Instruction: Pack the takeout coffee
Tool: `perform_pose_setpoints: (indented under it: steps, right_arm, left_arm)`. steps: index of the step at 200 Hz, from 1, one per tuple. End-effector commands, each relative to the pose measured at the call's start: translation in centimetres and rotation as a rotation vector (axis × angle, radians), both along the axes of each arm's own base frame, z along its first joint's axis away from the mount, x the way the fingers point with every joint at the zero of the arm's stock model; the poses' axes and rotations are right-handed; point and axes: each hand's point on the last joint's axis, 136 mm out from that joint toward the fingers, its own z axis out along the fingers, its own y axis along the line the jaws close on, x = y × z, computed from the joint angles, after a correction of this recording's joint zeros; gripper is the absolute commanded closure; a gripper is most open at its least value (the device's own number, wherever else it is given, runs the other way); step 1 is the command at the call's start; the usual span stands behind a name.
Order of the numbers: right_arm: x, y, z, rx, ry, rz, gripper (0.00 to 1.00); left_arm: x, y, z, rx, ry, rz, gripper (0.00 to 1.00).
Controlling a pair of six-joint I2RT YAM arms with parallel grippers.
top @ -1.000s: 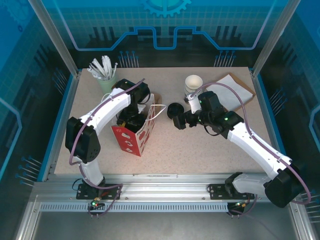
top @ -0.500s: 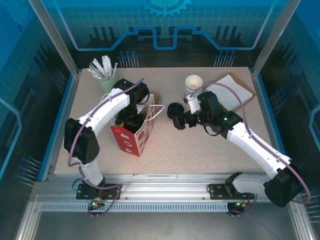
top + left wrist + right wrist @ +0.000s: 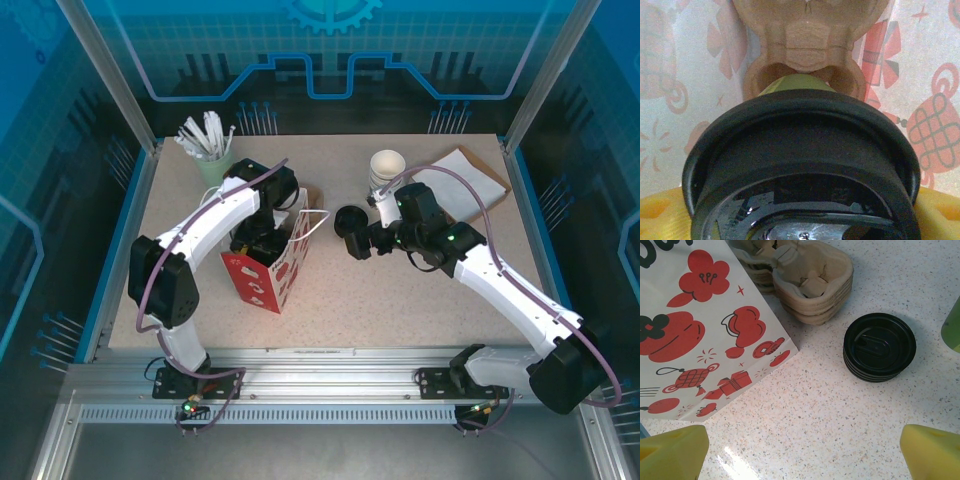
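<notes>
The coffee is seen from above in the left wrist view, its black lid uppermost and a strip of olive-green wall showing beyond it, inside the bag. The lid is flanked by the yellow fingers of the left gripper, which seems to be closed on it, though the contact itself is cut off at the frame's edge. Beyond the cup a pulp carrier is seen against the bag's printed wall. In the top view the bag is stood on the table, with the left arm reaching into its mouth. The right gripper is held spread wide and empty above the table, near a stack of lids.
</notes>
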Motion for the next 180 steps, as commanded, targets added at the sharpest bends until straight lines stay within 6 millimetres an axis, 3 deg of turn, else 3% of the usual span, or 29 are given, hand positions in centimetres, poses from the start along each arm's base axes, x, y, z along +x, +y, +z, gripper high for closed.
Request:
perform_pose_setpoints:
  steps: [1, 180]
  right_arm:
    - [-0.1, 0.6, -0.1, -0.008, -0.010, 0.021, 0.00]
    - [-0.2, 0.6, -0.1, -0.014, -0.011, 0.023, 0.00]
  left_arm:
    - [-0.7, 0.8, -0.3, 0.024, 0.038, -0.013, 0.55]
    - [0.3, 0.7, -2.8, 0.044, 0.030, -0.015, 0.56]
